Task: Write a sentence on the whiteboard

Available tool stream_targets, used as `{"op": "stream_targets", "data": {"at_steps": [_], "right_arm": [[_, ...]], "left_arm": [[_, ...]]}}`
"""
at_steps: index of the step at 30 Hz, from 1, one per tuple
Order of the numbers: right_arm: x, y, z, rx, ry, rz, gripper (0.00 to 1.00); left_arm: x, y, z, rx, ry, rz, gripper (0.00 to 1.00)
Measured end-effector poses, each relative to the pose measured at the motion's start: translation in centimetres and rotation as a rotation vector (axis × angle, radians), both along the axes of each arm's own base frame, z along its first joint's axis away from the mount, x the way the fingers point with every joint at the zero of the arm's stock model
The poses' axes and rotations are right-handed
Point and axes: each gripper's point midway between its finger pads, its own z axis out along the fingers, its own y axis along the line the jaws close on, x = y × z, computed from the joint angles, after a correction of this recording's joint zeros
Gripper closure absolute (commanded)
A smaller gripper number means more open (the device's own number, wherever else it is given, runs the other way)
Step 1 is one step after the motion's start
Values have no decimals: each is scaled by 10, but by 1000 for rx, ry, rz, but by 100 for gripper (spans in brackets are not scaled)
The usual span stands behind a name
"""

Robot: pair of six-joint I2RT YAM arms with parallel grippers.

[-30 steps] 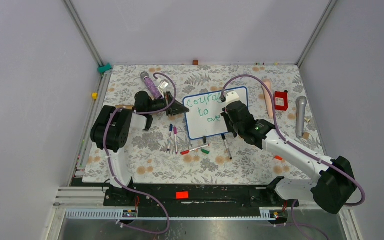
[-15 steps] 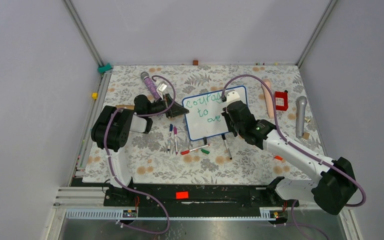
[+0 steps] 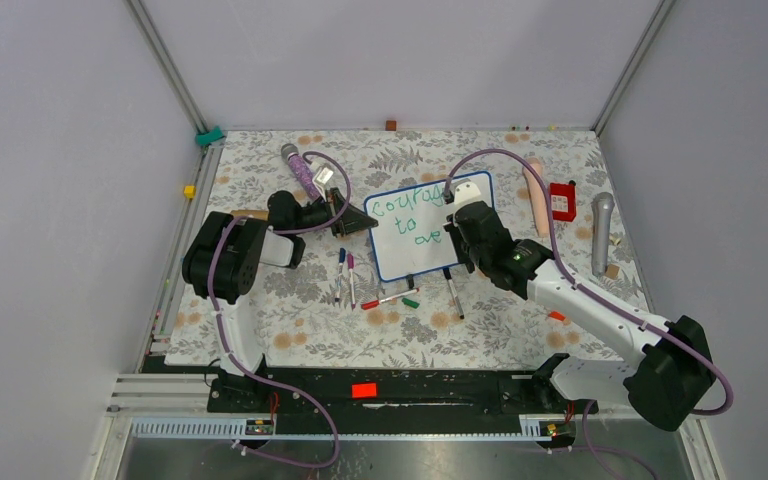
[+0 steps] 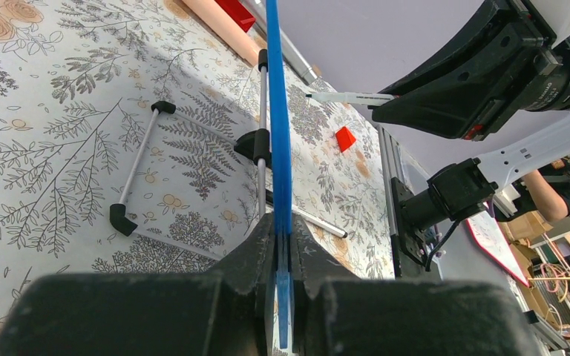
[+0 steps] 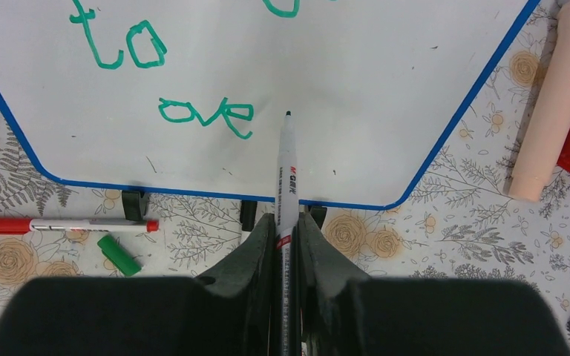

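Green marker letters make up the sentence [image 3: 408, 214] so far: a first line starting "Coura" that runs under the right arm, then "to", then "ove" below it. They sit on the whiteboard [image 3: 400, 250], a glossy white panel with a thin blue frame and rounded corners, propped at a tilt on two black clip feet on the floral desk [image 3: 260, 300].

At the whiteboard's left edge, the left fingers [image 4: 256, 252] are closed tight on the blue frame, which rises edge-on between them in the left wrist view.

Over the whiteboard's lower right part, the right fingers [image 5: 260, 245] are clamped on a white marker [image 5: 287, 170]. Its dark tip points at the white surface just right of the last "e" of "ove"; whether it touches the surface cannot be told.

Just below the whiteboard's bottom edge, a red marker [image 5: 59, 224] and a loose green cap [image 5: 119, 254] lie on the desk.
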Motion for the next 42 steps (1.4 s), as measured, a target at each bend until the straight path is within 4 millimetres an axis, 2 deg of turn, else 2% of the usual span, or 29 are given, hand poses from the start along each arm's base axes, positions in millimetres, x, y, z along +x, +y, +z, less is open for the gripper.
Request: {"op": "stream_targets", "data": {"at_steps": [38,40,42], "right_arm": [[-1,-9,-5,-10,16,-18,100],[-3,-10,-5,-13,20,-19,100],[-3,-11,-5,-13,20,-20,100]], "left_arm": [[1,-4,1,-19,-2,27,95],[2,-4,1,-21,-4,28,93],[2,-4,1,-24,-5,29,78]]}}
